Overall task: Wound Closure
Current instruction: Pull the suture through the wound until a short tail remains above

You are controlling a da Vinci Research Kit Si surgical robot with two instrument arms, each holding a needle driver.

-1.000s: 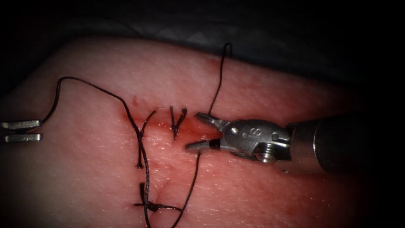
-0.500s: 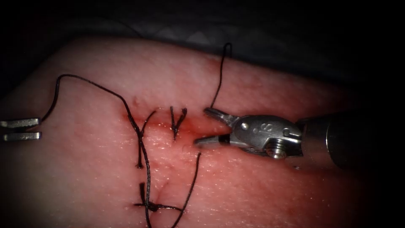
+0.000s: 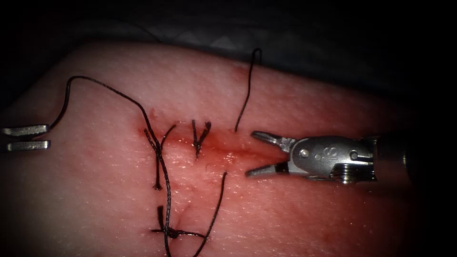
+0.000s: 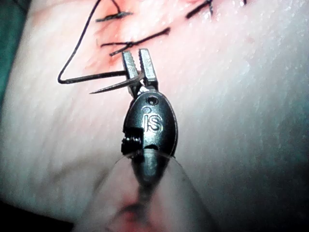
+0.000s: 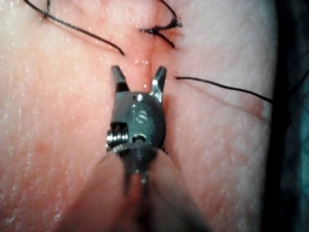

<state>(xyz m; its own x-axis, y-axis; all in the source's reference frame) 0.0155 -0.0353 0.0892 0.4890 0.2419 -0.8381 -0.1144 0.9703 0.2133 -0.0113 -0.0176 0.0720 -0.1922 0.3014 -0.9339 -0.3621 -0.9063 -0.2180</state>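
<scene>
The tissue (image 3: 295, 100) carries a horizontal cut (image 3: 223, 147) wet with red fluid and crossed by dark stitches (image 3: 200, 135). My right tool (image 3: 250, 154) hovers over the right end of the cut with its jaws open, holding nothing; it appears again in the right wrist view (image 5: 139, 72). Two loose thread ends (image 3: 235, 129) lie just left of it. At the far left, my left tool (image 3: 46, 136) is shut on the curved needle (image 4: 113, 86) near its thread end, the tip free above the tissue. The thread (image 3: 109, 93) runs from there to the stitches.
A knotted stitch (image 3: 166, 232) sits low on the tissue, with a thread tail (image 3: 216, 204) rising from it toward the cut. Another strand (image 3: 248, 81) climbs to the tissue's far edge. Dark cloth (image 3: 285, 33) lies beyond.
The right tool has drawn back to the right with its jaws still open, uncovering two separate thread ends. The left tool has barely moved.
</scene>
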